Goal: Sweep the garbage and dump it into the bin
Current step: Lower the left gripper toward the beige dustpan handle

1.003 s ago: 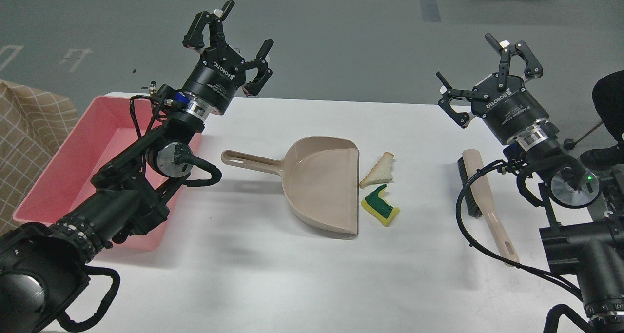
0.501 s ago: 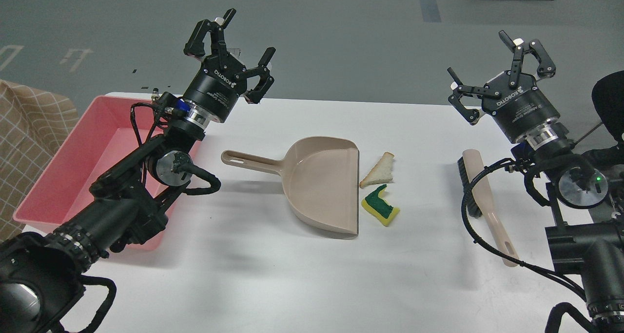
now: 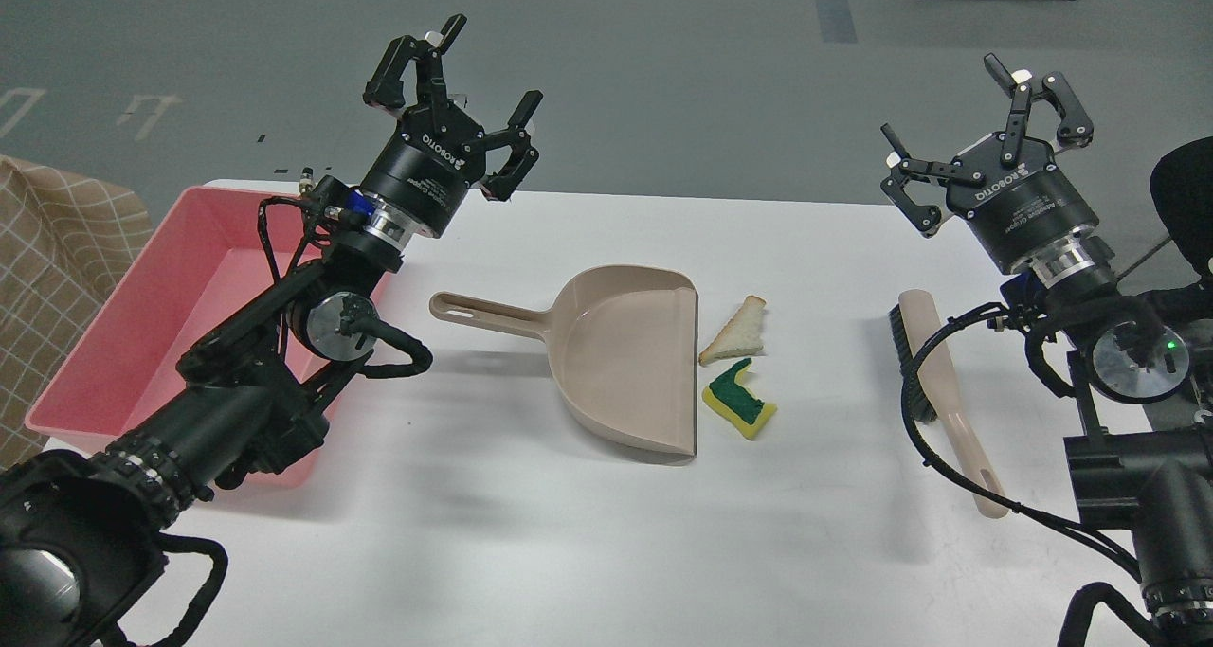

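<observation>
Garbage lying centre frame: triangular white bread slice (image 3: 734,335), torn yellow-green sponge (image 3: 741,401), just beside beige plastic dustpan (image 3: 625,363) lip. Pink rectangular plastic bin (image 3: 114,344) sitting at left. Left gripper (image 3: 461,79) and right gripper (image 3: 986,98) hovering wide open, holding nothing. Judging: sweeping not begun; next needing grasps on dustpan handle, beige brush (image 3: 948,401).

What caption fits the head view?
Both open grippers raised above dustpan, brush, bread and sponge; pink bin waits.

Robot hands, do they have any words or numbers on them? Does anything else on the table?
"ROBOTIQ" on the left gripper, white letters on its black body.
"ROBOTIQ" on the right gripper, white letters on its black body.
A smaller line of print sits beside each brand name; too small to read.
Nothing readable on the dustpan, brush, pink bin or scraps.
</observation>
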Available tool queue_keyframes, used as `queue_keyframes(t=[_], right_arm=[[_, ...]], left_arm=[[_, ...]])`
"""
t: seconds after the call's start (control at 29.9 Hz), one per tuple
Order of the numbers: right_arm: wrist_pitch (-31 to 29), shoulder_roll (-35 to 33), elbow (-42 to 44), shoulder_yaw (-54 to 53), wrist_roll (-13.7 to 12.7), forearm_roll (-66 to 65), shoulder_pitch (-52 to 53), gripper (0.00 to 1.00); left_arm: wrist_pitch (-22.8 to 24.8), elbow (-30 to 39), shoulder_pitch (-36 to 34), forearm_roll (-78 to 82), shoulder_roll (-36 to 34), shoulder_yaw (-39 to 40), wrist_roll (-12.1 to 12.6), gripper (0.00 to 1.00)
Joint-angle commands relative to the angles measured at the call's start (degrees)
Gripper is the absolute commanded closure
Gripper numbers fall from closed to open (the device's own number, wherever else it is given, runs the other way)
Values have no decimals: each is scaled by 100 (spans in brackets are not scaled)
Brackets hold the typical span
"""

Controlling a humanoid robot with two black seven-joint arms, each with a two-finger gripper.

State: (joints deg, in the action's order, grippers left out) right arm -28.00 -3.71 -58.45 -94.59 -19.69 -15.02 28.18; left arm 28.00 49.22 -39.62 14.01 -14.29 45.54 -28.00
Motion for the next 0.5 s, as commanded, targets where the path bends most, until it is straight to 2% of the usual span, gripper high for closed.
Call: queue_keyframes(t=[0.0, 0.3, 0.43, 0.47], right_arm=[[0, -7, -18, 2, 0, -1, -32, 0], [0, 2, 9, 20, -9, -1, -50, 0], [0, 2, 17, 20, -9, -1, -24, 0], [0, 2, 17, 20, -9, -1, -24, 0]], left_arm=[[0, 9, 7, -4, -100, 8, 0, 2], [0, 123, 112, -4, -74, -45, 0, 2], [-321, 552, 358, 5, -82, -115, 0, 2], [-522, 815, 437, 14, -135, -133, 0, 2]])
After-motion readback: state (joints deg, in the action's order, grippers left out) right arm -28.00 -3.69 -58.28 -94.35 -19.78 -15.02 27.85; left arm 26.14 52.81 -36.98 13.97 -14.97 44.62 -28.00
